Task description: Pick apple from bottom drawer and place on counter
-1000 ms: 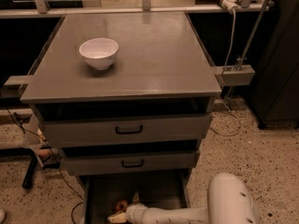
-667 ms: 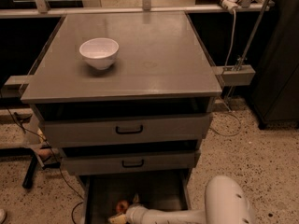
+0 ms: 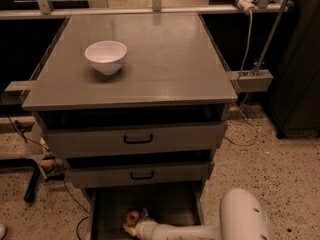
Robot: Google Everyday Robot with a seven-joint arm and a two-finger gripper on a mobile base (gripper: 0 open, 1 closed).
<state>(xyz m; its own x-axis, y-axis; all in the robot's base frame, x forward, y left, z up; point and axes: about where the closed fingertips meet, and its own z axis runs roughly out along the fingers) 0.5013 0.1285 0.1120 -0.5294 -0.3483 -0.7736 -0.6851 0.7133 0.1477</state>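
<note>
The gripper (image 3: 136, 223) sits at the apple (image 3: 132, 216) in the bottom drawer (image 3: 170, 208), lower middle (its grip I cannot tell); a loose hold could drop it.

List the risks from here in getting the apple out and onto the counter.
1. The end effector sits low in the bottom drawer, right at the apple; a nudge may roll the apple across the flat floor.
2. The middle drawer front hangs close above; a lift drifting inward might strike it.
3. The white bowl stands on the counter; placing near it may bump it.
</note>
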